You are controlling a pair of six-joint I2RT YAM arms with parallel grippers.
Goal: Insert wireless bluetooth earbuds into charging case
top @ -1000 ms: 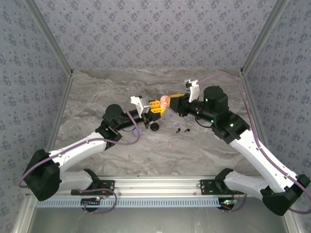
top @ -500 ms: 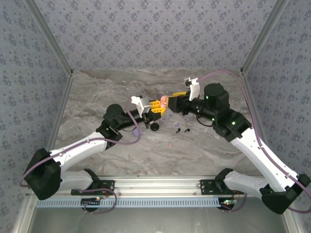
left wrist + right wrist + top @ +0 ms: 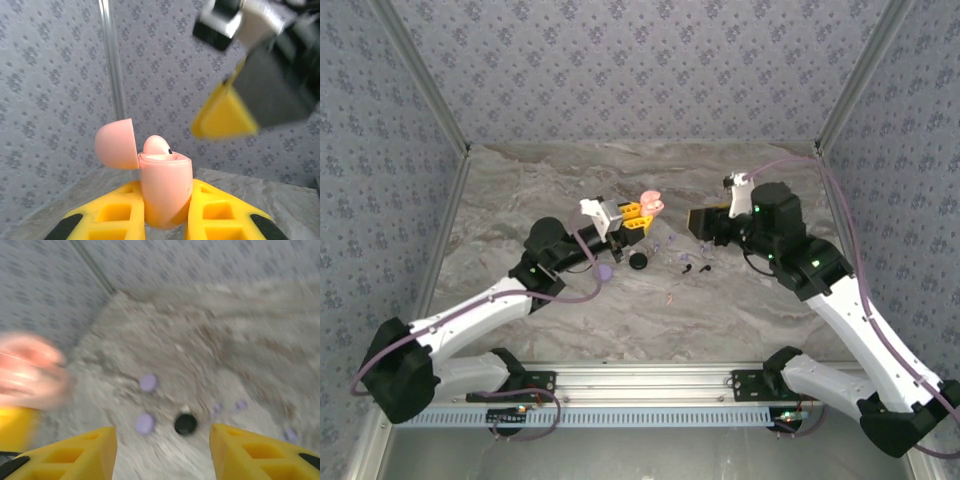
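Marble tabletop (image 3: pixel 520 190), pink case (image 3: pixel 165 192) upright

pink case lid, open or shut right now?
Open. On the pink case the lid stands flipped up at the left, and a pink earbud pokes out of the uncovered top.

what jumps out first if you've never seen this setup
The open pink charging case, clamped in the left gripper over the middle of the marble table, a pink earbud seated inside and its lid flipped back. Then the right gripper, open and empty, and a black round case and lilac round pieces lying on the table.
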